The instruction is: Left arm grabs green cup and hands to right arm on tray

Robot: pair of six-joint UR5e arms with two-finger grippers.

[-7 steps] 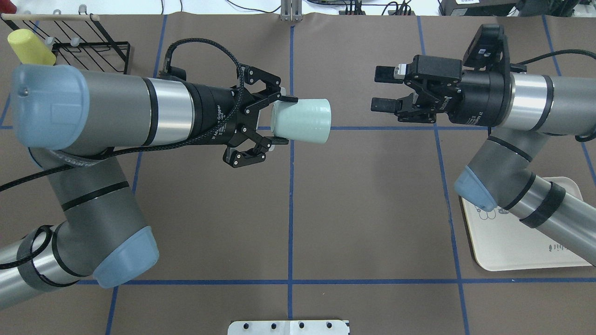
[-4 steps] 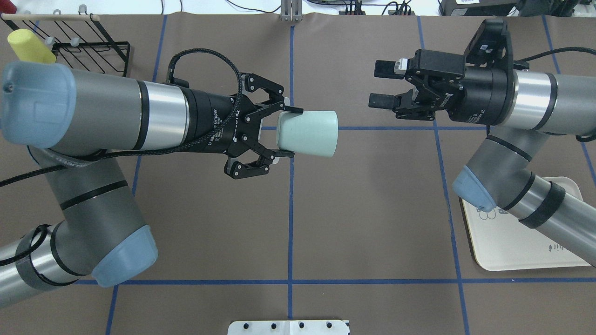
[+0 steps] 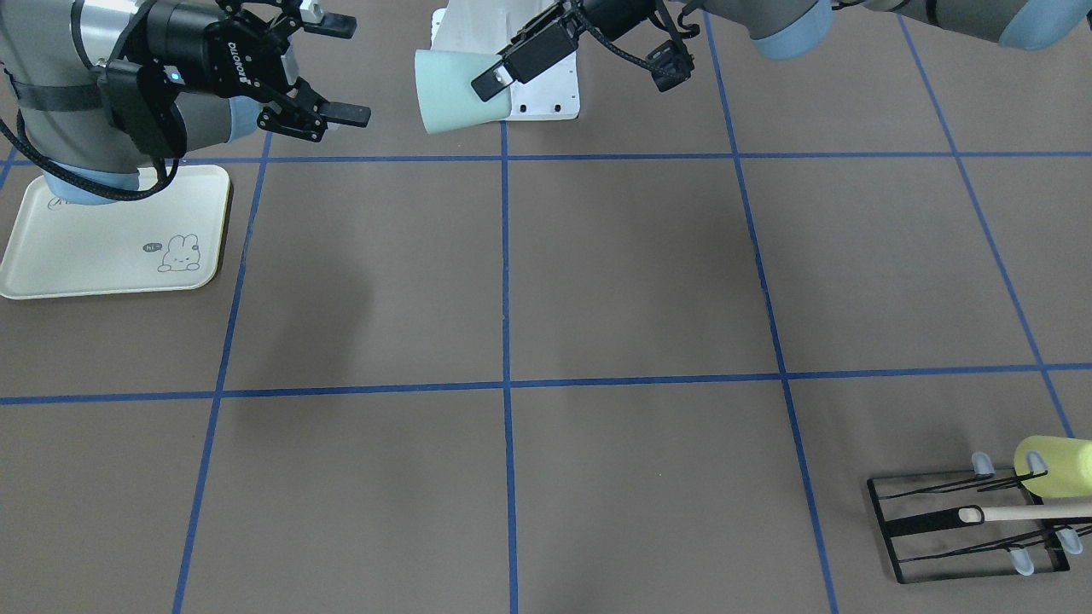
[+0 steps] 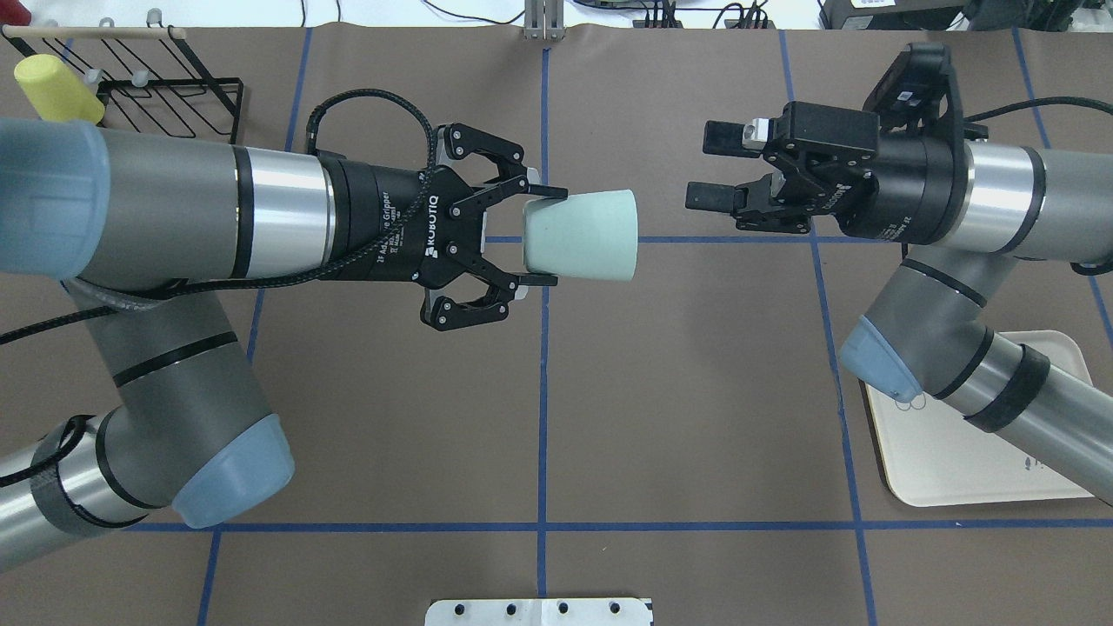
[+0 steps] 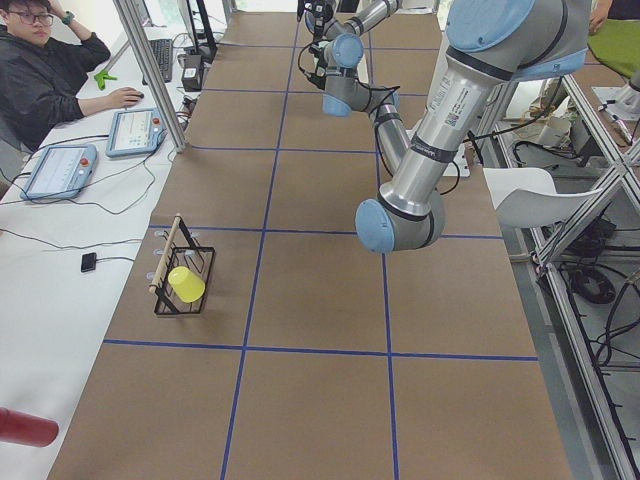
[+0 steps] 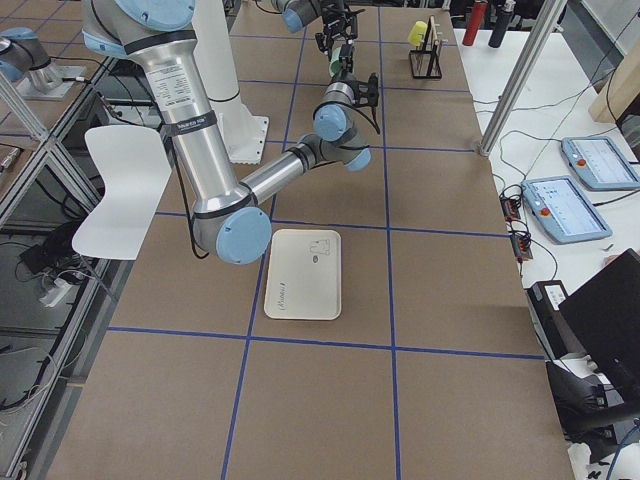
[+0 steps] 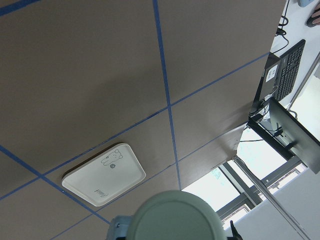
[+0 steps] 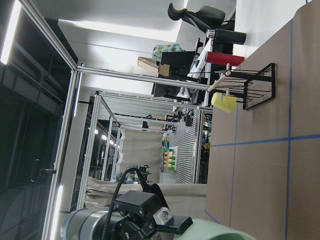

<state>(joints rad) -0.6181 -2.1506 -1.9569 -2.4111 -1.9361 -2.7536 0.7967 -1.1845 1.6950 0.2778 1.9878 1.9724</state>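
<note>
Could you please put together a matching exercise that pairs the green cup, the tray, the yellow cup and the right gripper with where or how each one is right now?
Things:
1. green cup
2. tray
3. yellow cup
4. right gripper

Places or states:
A. on the black rack
B. open, short of the cup, holding nothing
C. flat on the table
D. held sideways in the air by the left gripper

Pairs: 1-D; 2-C; 3-A; 4-B
</note>
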